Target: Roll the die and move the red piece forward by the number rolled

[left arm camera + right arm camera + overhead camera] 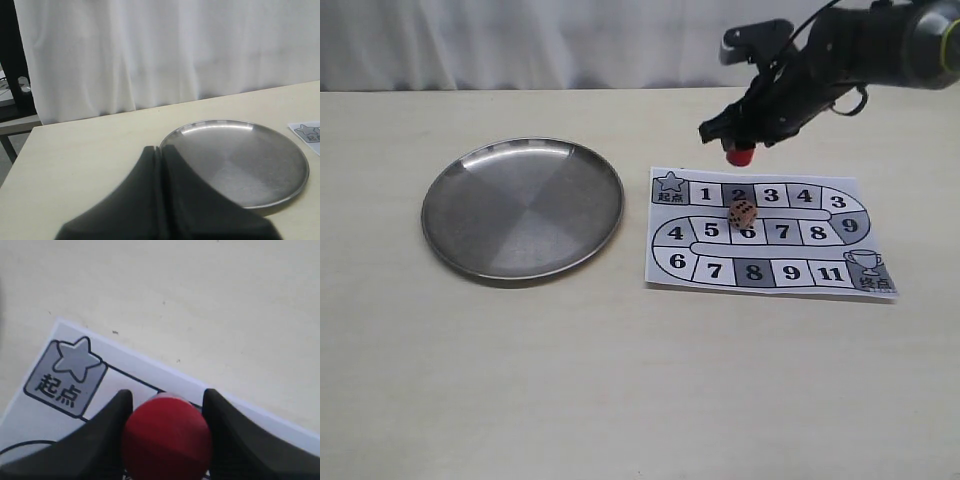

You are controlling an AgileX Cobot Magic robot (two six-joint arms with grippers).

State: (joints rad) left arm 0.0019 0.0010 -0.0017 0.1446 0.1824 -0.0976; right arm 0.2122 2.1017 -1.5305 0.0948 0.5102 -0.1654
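Looked like a robotics lab or test bay. Showed a plain pale desk [620, 400] set against a white curtain [520, 40], a dark robot arm [880, 45] hung over it, and staged props laid out: a steel plate [520, 210] and a printed game sheet [790, 272].

Soft, even, bright light fills the pale worktop [620, 400]; the steel plate [520, 208] throws only a thin shadow toward the near edge and carries dull wedge-shaped sheen — no hard glare. Close to the wrist cameras, the red piece [165, 440] and left gripper [160, 149] blur.
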